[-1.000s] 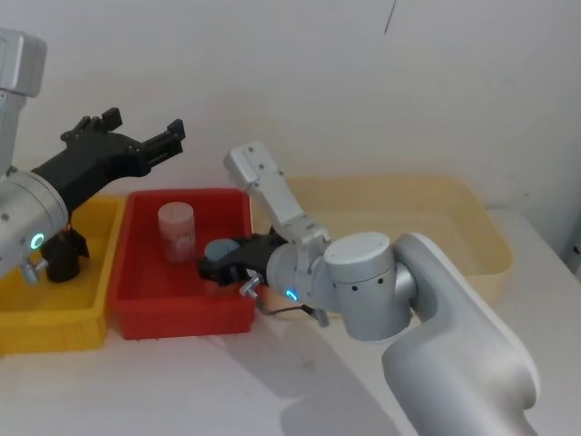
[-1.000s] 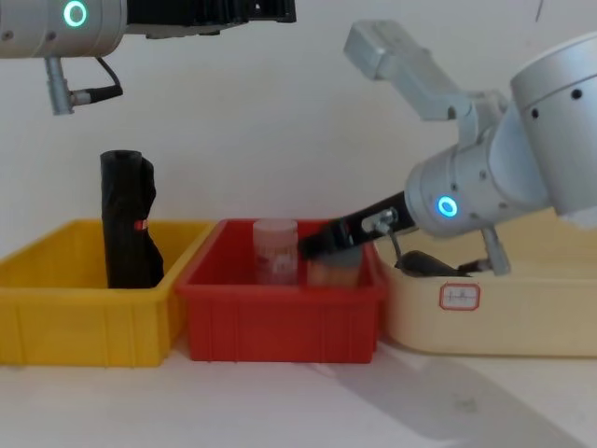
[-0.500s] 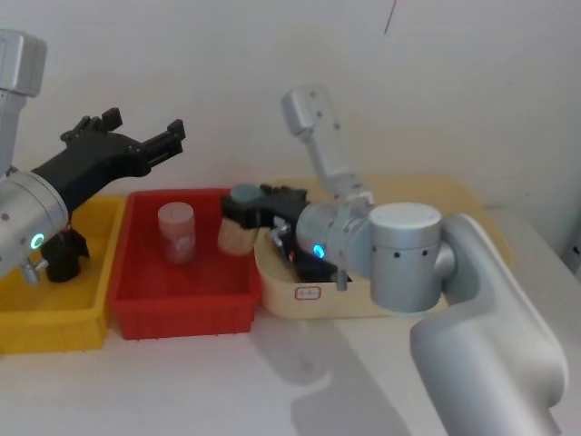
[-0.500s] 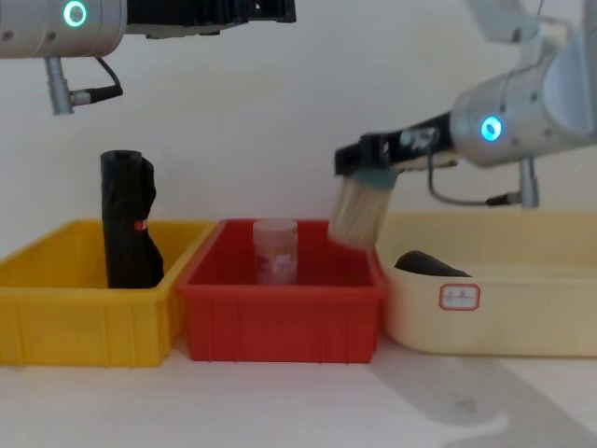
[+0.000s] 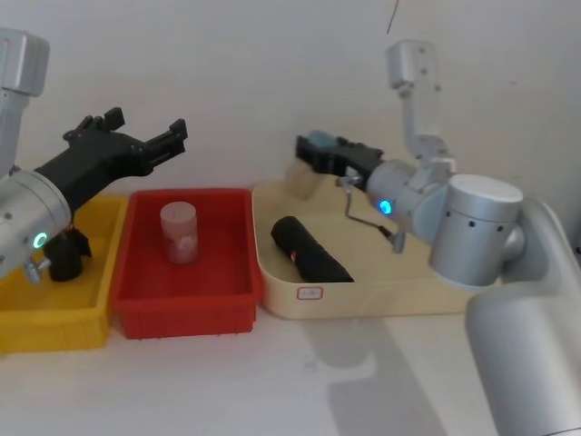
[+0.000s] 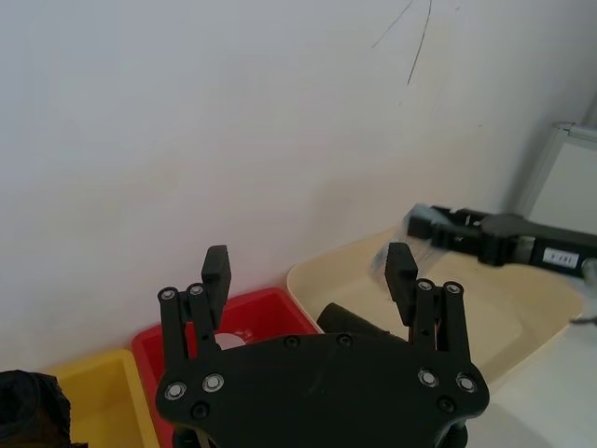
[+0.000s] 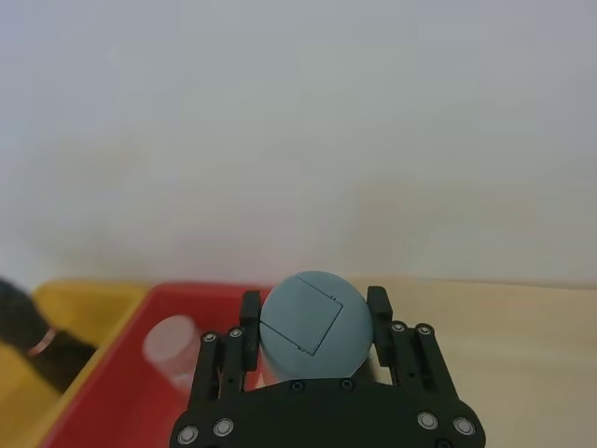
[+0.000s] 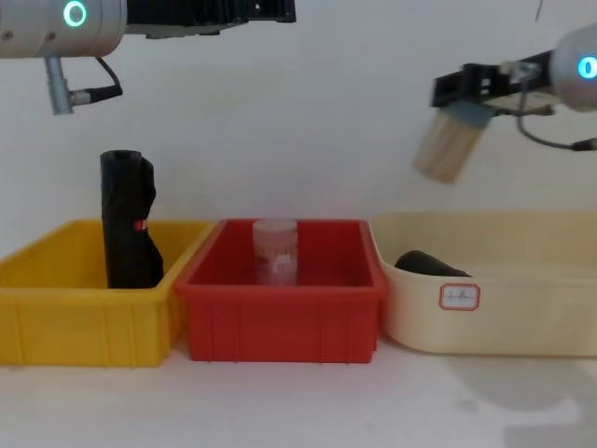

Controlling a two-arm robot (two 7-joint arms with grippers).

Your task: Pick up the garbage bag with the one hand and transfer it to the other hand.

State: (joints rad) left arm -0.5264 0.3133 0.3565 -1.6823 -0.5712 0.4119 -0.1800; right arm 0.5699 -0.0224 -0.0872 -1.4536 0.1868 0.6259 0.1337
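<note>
Head view: left gripper (image 5: pixel 145 125) raised above and left of the red bin (image 5: pixel 186 194), fingers spread wide, holding nothing; right gripper (image 5: pixel 318 153) high up to the right of the red bin, fingers closed around a grey-capped cylinder (image 5: pixel 313 141); bag (image 5: pixel 311 250) lying slantwise in the cream tub (image 5: pixel 381 295) just right of the red bin, touched by neither gripper; jar (image 5: pixel 179 232) upright inside the red bin; a second black roll (image 5: pixel 62 257) in the yellow bin (image 5: pixel 54 327) on the red bin's left.

Chest view: bag (image 8: pixel 429 265) low in the tub right of the red bin, only its top above the rim; cylinder (image 8: pixel 450 145) tilted, well above the tub, pinched at its cap by the right gripper; second roll (image 8: pixel 126 219) upright left of the red bin, with a small red-orange mark.

Left wrist view: fingers (image 6: pixel 216 273) far apart, empty, red bin below them.

Right wrist view: fingers (image 7: pixel 250 315) pressed on either side of the grey cap, red bin beyond.
</note>
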